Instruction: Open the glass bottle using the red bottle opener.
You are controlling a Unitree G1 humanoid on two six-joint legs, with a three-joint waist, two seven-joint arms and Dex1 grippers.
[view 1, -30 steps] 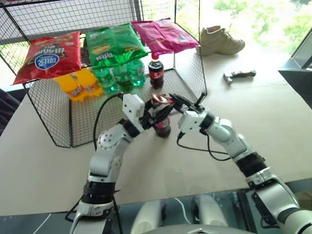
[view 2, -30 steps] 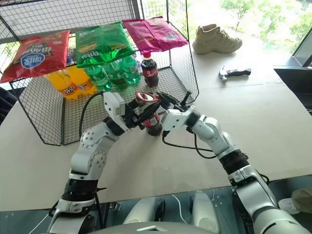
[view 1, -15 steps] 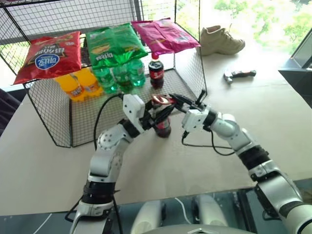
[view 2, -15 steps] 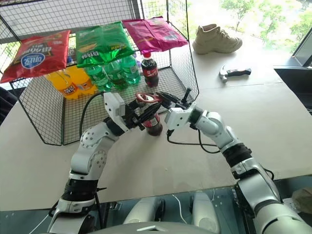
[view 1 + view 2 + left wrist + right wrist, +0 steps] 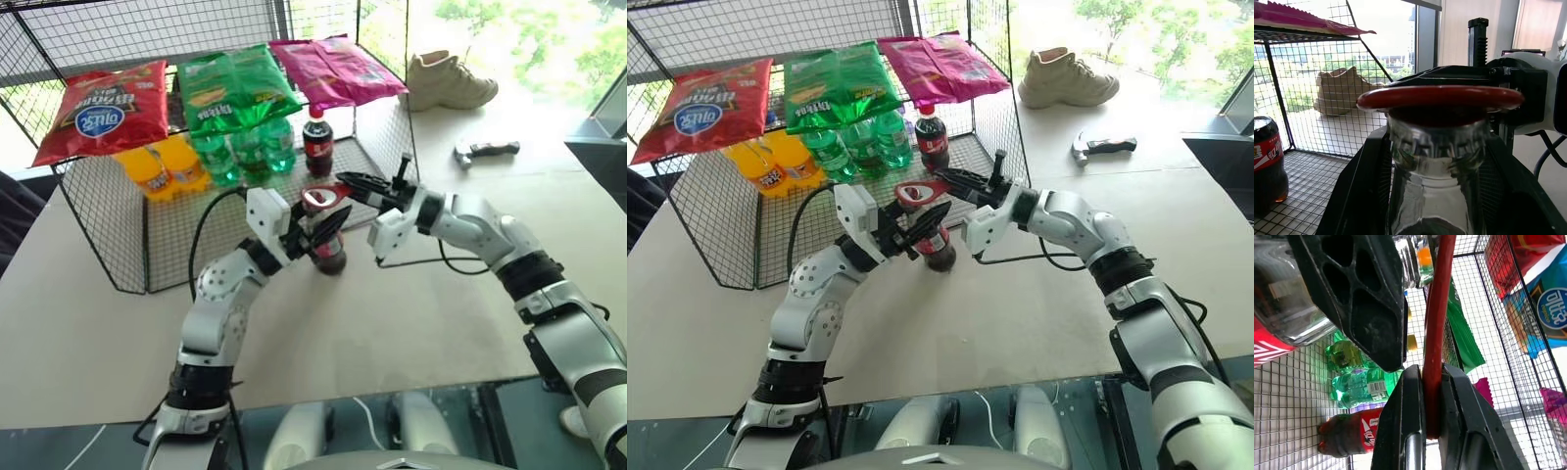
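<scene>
Left end effector (image 5: 315, 233) is clamped around the slim clear glass bottle of dark cola (image 5: 327, 251), upright on the pale tabletop (image 5: 441, 323). Right end effector (image 5: 345, 183) pinches the flat red ring-headed bottle opener (image 5: 324, 198), seated over the crimped metal cap (image 5: 1436, 139).

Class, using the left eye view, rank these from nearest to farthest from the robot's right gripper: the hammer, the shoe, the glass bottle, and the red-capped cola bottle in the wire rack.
1. The glass bottle, just below the right gripper on the table.
2. The red-capped cola bottle, behind it inside the wire rack.
3. The hammer, off to the right on the table.
4. The shoe, at the far right back.
</scene>
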